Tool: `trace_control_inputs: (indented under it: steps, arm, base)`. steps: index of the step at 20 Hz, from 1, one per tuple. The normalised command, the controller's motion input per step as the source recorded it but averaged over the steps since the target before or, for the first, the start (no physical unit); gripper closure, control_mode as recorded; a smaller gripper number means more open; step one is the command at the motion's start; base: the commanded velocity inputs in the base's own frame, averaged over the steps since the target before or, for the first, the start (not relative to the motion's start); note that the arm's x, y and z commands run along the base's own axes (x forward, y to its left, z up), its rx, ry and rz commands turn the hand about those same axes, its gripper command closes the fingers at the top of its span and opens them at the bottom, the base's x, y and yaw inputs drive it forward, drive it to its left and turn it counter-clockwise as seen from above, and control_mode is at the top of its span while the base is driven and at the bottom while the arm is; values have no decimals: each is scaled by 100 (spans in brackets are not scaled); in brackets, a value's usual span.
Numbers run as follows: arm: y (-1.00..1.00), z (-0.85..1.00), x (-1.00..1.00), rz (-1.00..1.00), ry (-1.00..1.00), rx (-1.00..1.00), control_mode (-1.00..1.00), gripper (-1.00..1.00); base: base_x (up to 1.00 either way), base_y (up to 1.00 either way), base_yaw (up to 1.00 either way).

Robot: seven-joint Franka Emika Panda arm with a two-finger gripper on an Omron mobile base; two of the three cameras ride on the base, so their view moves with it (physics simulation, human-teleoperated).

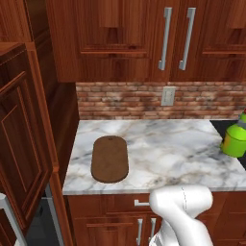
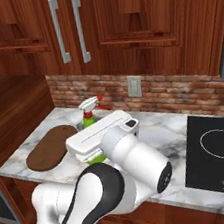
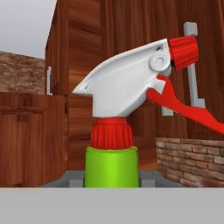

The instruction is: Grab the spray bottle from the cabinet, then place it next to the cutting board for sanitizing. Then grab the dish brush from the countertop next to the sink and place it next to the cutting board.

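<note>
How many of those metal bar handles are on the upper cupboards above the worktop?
2 on the upper cupboards: a left handle and a right handle, side by side on neighbouring doors above the marble worktop. More may lie outside the frame; the lower drawers have handles too.

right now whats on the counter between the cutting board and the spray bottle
Nothing: in the left base view, only bare marble countertop lies between the cutting board and the spray bottle.
</note>
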Motion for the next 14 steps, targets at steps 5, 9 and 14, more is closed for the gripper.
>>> trace_control_inputs:
  steps: [5, 9, 14]
  arm:
    - [5, -26, 59, 4, 0, -2, -100, 100]
    - [5, -28, 34, 3, 0, -5, -100, 100]
    - [18, -43, 25, 4, 0, -4, -100, 100]
  base:
    - [0, 0, 0]
    - [0, 0, 0]
    - [0, 0, 0]
